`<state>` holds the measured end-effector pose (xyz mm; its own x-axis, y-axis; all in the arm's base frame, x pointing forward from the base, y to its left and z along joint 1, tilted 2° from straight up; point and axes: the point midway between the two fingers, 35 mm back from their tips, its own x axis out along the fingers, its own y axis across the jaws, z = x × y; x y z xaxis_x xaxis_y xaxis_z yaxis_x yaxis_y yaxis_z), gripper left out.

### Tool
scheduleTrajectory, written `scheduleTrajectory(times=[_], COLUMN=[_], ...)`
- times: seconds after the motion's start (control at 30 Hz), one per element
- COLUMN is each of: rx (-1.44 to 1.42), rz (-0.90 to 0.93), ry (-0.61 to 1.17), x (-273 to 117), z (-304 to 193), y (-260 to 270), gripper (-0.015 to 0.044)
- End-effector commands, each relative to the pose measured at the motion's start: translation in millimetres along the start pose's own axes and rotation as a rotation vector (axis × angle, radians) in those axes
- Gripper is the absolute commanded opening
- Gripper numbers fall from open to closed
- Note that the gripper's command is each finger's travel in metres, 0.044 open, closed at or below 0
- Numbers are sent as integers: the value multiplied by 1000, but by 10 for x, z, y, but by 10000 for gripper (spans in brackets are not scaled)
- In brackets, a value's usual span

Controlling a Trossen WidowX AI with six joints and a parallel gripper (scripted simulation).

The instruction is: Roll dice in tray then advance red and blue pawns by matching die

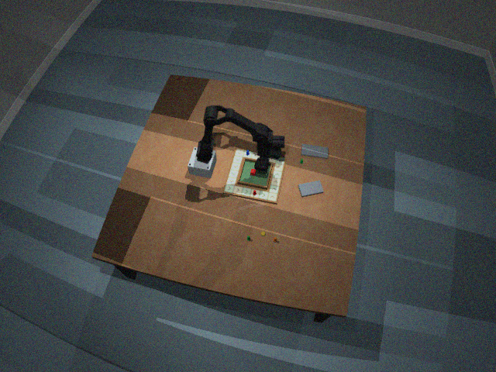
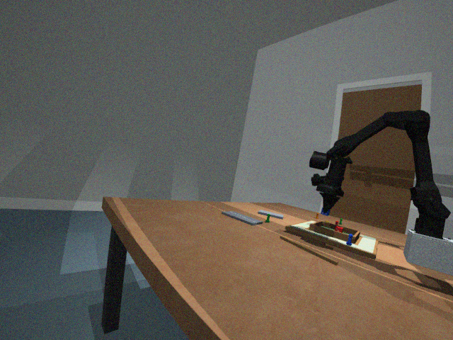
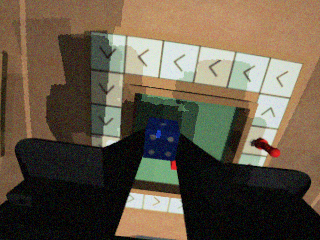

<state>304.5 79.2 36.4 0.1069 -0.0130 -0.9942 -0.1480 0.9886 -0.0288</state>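
My gripper (image 3: 161,136) (image 2: 325,212) is shut on the blue die (image 3: 161,145) (image 2: 325,212) and holds it above the tray. The tray (image 1: 253,186) has a green floor and wooden walls and sits in the middle of the arrow board (image 1: 229,187) (image 3: 180,62). The red die (image 1: 253,172) (image 2: 339,229) lies in the tray; only a corner of it (image 3: 173,165) shows in the wrist view. The red pawn (image 1: 254,193) (image 3: 266,147) stands on the board's track. The blue pawn (image 1: 247,152) (image 2: 350,239) stands on the opposite side of the track; it is not visible in the wrist view.
Two grey plates (image 1: 315,151) (image 1: 311,188) lie beyond the board, with a green pawn (image 1: 301,161) (image 2: 267,218) near one. Another green piece (image 1: 249,238), a yellow piece (image 1: 263,233) and an orange piece (image 1: 275,239) are on the table. A thin wooden strip (image 2: 308,249) lies beside the board.
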Motion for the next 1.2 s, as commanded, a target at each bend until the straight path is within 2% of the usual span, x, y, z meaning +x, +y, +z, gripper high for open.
scheduleTrajectory(times=[0.0, 0.63, 0.8, 1.07, 1.17], rx=[-2, 4, 6, 6, 6], rz=[-5, -7, -6, -6, -6], ry=[-102, -742, -764, -762, -762], x=[44, 185, 136, -332, -354], z=[13, 88, 66, -214, -259], y=[-1, 20, 20, 8, 5], gripper=[0, 0, 0, 0, 0])
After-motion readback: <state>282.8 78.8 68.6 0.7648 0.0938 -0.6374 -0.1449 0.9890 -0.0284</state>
